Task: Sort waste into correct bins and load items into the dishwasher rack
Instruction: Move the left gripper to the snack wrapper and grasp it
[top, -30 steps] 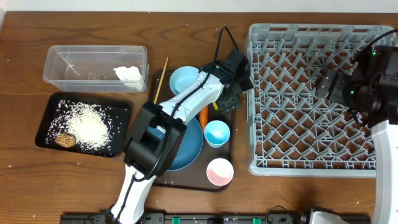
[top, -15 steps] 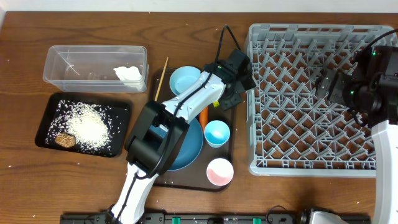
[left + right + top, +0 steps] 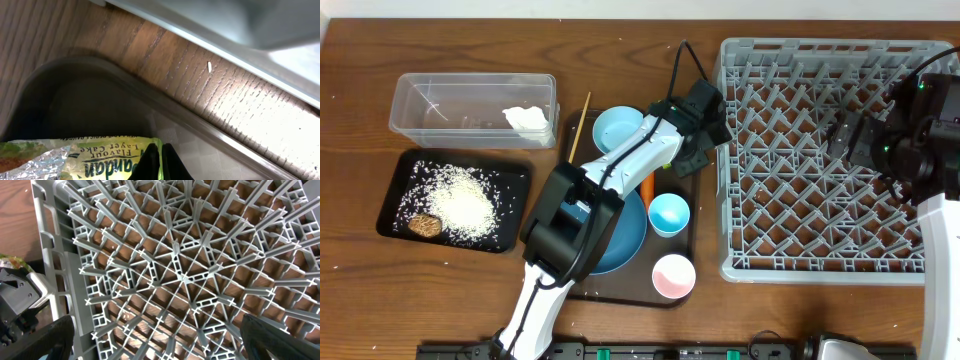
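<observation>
The crinkled yellow-green and silver wrapper [image 3: 75, 157] lies in the serving tray's [image 3: 70, 105] one-o'clock corner. The left gripper [image 3: 161, 156] is pinched tight on its edge. Only the left wrist view shows its print; overhead, the arm covers it. The right gripper [image 3: 157, 330] gapes empty over the rack [image 3: 830, 150].

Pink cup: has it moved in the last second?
No. The pink cup sits in the same spot, just left of the grey rack's near corner.
</observation>
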Controlling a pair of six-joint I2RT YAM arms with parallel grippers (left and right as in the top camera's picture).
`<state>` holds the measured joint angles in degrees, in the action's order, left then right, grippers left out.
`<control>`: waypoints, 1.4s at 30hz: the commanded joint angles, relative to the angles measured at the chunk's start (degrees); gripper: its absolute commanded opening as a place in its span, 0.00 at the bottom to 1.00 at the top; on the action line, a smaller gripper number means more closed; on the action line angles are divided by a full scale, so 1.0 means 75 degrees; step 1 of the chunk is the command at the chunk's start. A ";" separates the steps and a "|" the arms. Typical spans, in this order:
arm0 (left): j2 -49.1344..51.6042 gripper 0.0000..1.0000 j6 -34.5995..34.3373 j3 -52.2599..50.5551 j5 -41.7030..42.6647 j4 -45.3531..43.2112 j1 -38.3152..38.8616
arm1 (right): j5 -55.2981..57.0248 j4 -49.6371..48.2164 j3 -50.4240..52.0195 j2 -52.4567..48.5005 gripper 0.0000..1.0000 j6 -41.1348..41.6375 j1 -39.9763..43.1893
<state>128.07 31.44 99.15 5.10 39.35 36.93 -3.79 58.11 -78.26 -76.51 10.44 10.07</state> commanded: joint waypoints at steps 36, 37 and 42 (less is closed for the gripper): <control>0.0239 0.64 -0.3407 -0.0248 -0.0548 -0.0166 -0.0752 | 0.0082 0.0000 -0.0076 0.0044 0.99 -0.0154 0.0050; 0.0265 0.64 -0.3401 -0.0248 -0.0551 -0.0178 -0.0752 | 0.0082 0.0000 -0.0079 0.0044 0.99 -0.0154 0.0050; 0.0449 0.13 -0.3407 -0.0248 -0.0548 -0.0309 -0.0749 | 0.0082 -0.0003 -0.0079 0.0044 0.99 -0.0160 0.0050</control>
<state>129.45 6.17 98.02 1.48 37.08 31.33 -3.79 58.04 -78.26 -76.51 10.02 10.07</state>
